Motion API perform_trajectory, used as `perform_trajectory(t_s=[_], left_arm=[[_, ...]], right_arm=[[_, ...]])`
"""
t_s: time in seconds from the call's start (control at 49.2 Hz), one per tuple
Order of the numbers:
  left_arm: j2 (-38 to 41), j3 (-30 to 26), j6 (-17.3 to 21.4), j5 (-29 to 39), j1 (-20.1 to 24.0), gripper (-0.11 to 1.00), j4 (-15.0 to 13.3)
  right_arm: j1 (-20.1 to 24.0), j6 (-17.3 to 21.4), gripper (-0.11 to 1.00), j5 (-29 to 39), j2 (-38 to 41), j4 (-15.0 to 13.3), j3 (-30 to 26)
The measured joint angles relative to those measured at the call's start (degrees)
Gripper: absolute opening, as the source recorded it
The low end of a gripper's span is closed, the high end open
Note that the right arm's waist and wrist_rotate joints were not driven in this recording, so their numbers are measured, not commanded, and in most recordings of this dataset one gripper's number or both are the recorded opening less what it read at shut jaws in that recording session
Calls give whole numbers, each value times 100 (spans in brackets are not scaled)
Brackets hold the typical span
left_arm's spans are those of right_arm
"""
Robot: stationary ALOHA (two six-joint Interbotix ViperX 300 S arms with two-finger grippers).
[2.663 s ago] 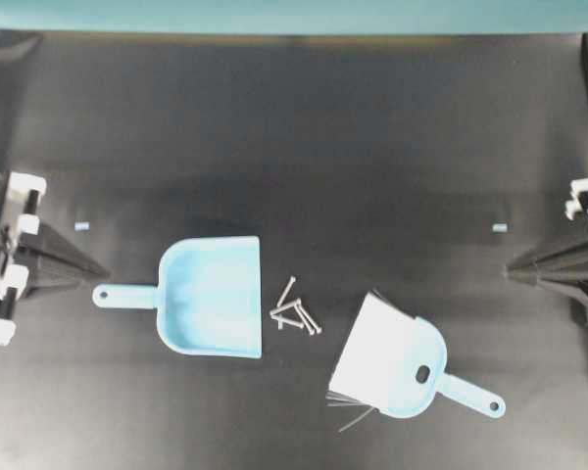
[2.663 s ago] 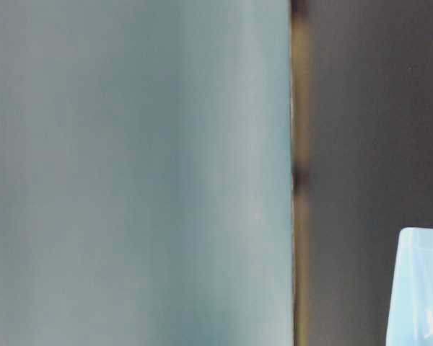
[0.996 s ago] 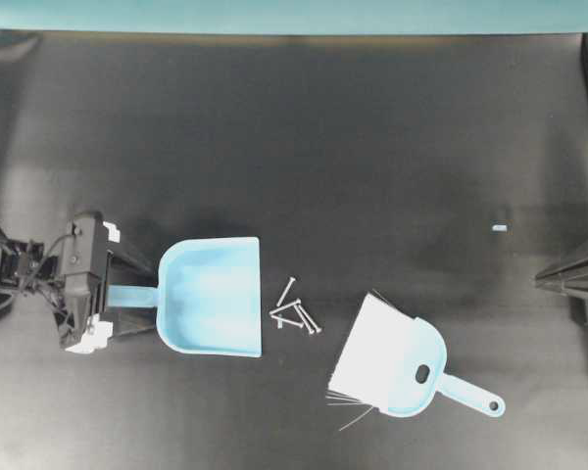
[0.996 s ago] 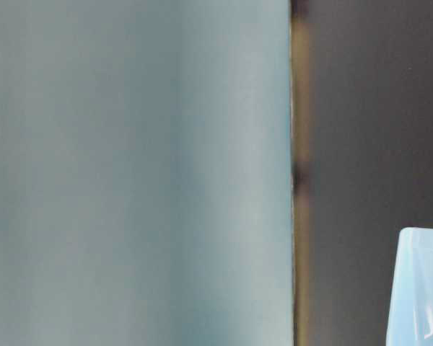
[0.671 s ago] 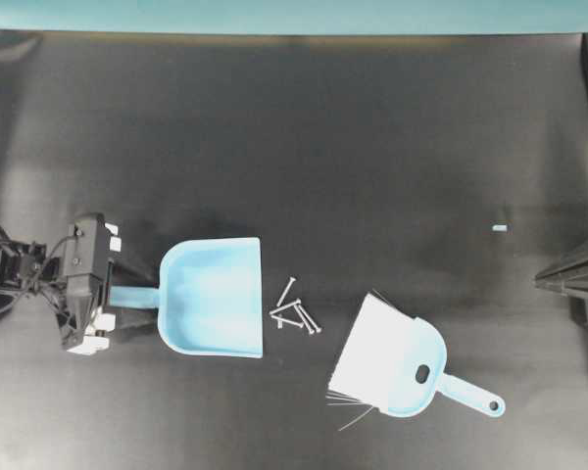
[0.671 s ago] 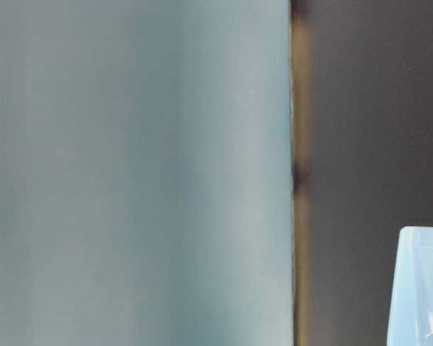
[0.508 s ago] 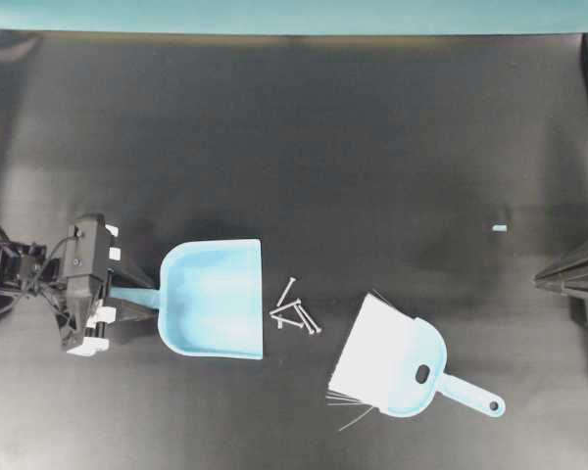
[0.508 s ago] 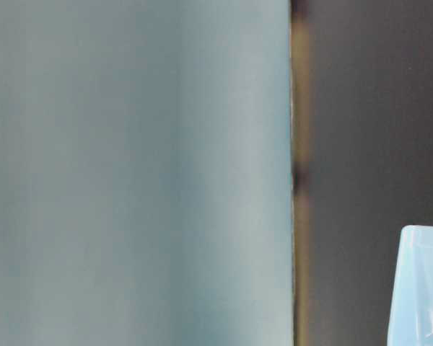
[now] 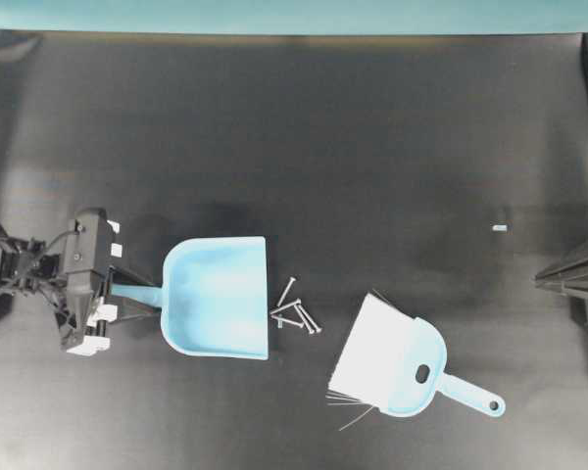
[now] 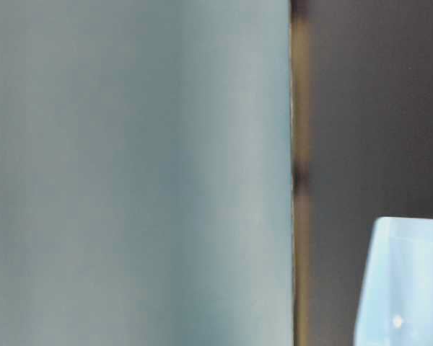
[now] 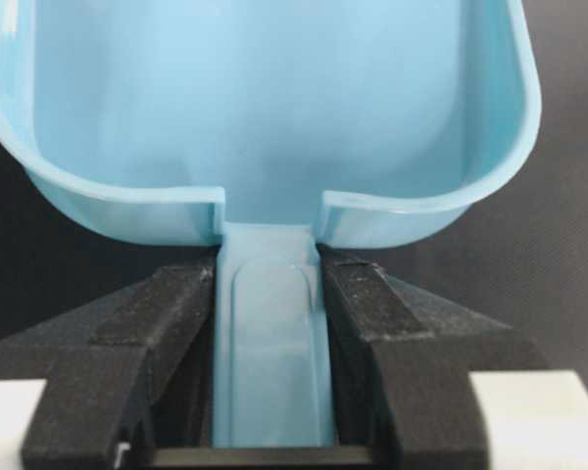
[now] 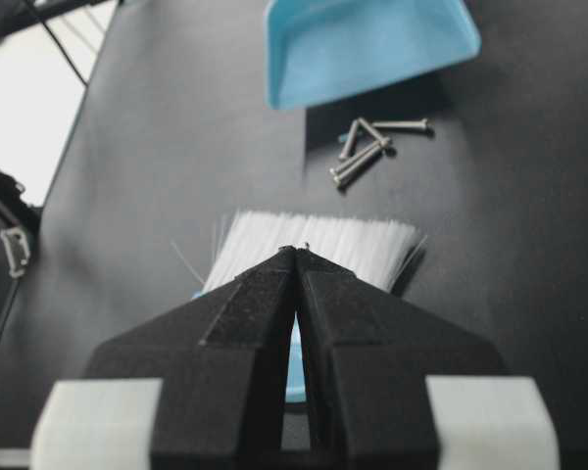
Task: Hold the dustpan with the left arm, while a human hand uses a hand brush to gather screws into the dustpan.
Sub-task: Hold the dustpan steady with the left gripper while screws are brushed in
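Note:
The light blue dustpan (image 9: pixel 216 299) lies left of centre with its mouth to the right. My left gripper (image 9: pixel 135 295) is shut on its thin handle. In the left wrist view both black fingers (image 11: pixel 176 299) press the handle's sides just behind the dustpan (image 11: pixel 274 108). Several silver screws (image 9: pixel 296 313) lie just off the pan's mouth. The hand brush (image 9: pixel 392 357) lies to their right, bristles toward them. At the right edge my right gripper (image 9: pixel 544 277) is shut and empty. Its tips (image 12: pixel 296 251) point at the brush's bristles (image 12: pixel 353 240). No human hand is in view.
A tiny pale blue speck (image 9: pixel 500 227) lies on the black mat at the right. A teal wall (image 9: pixel 294 15) runs along the back edge. The table-level view is mostly filled by a teal panel (image 10: pixel 130 173), with a corner of the dustpan (image 10: pixel 404 288) showing.
My left gripper has closed on the dustpan's handle. The pan has shifted slightly right toward the screws. The brush and screws have not moved.

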Motion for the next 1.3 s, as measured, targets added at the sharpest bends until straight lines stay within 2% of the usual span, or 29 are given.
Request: perform_trajectory(t_s=[0.203, 0.447, 0.773, 1.016, 1.301], left_arm=[[-439, -9, -35, 501, 0, 30, 0], [-439, -53, -53, 932, 9, 30, 0], [-369, -105, 35, 1187, 44, 30, 0], [-123, -167, 202, 1248, 141, 30, -9], [176, -299, 211, 1301, 149, 30, 0]], right_arm=[[0, 9, 0, 0, 0, -9, 0], [0, 9, 0, 9, 0, 0, 0], [0, 0, 0, 0, 0, 0, 0], [0, 0, 0, 0, -9, 0, 0], [0, 9, 0, 0, 0, -9, 0]])
